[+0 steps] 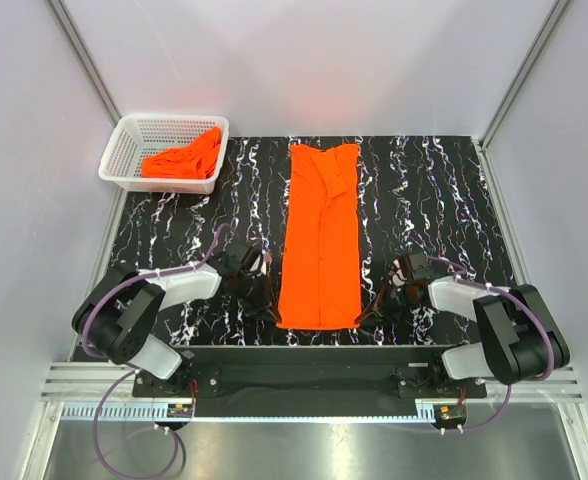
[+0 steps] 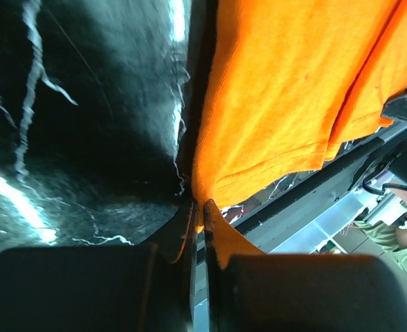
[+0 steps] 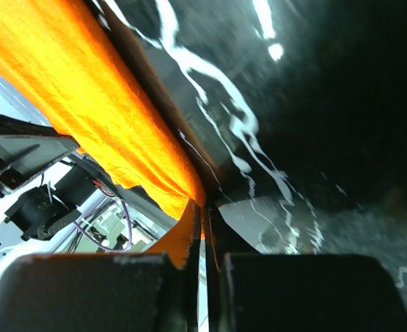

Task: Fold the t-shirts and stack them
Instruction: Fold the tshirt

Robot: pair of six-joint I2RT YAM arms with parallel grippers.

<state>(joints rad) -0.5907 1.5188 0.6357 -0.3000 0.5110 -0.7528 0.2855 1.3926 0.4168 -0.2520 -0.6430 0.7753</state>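
Hard to make out from above: both tool tips, dark against the black, white-veined table [image 1: 424, 200] and partly covered by their own wrists. Cuts off most of the cloth in the wrist views, leaving only a hem corner, close up and slightly blurred.

Shows a folded t-shirt [image 1: 319, 240], bright orange, laid as one long narrow strip down the middle of the table, rumpled at the far end, with a straight stitched hem at the near end. Shows the left tool [image 2: 198, 211] pressed nearly together, pinching the near left hem corner, with orange cloth caught between the fingers. Likewise the right tool [image 3: 202, 211], pinched on the near right hem corner.

Also shows a second t-shirt [image 1: 186, 160], crumpled inside a white mesh basket [image 1: 119, 158] at the far left corner, its lower part hidden by the basket wall.
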